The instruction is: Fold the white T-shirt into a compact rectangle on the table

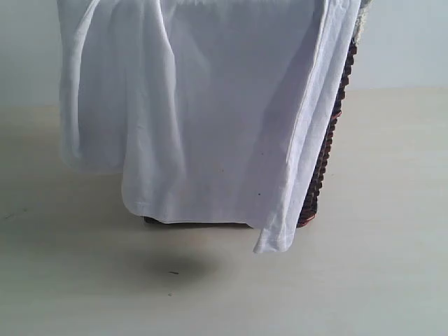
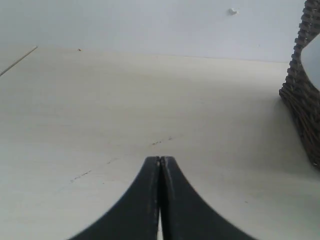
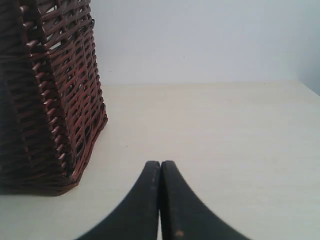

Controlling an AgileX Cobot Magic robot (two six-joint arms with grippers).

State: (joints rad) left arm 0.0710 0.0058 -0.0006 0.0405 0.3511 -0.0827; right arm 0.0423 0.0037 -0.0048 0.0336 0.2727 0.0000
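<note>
- The left gripper [image 2: 160,161] is held well above the table [image 2: 100,110]. Its two dark fingers are pressed flat together with no gap and nothing between them, and it points out across bare tabletop.
- The right gripper [image 3: 160,164] has the same pose: jaws closed tip to tip, empty, aimed along the tabletop toward the pale wall.
- The white T-shirt [image 1: 210,105] is draped over the dark wicker basket [image 1: 329,161], which stands on the table. The cloth hangs down the basket's front nearly to the tabletop, and one hem corner dangles lowest on the right.
- Neither gripper touches the shirt or the basket.
- Only the exterior view shows the shirt's drape. There the basket shows only as a strip of weave along the cloth's right edge and a sliver under the hem.
- The right wrist view shows the basket's bare woven side close up, beside the gripper but apart from it.
- The left wrist view catches only a corner of the basket, well apart from its gripper. A pale patch sits against the weave; whether it is shirt cannot be told.
</note>
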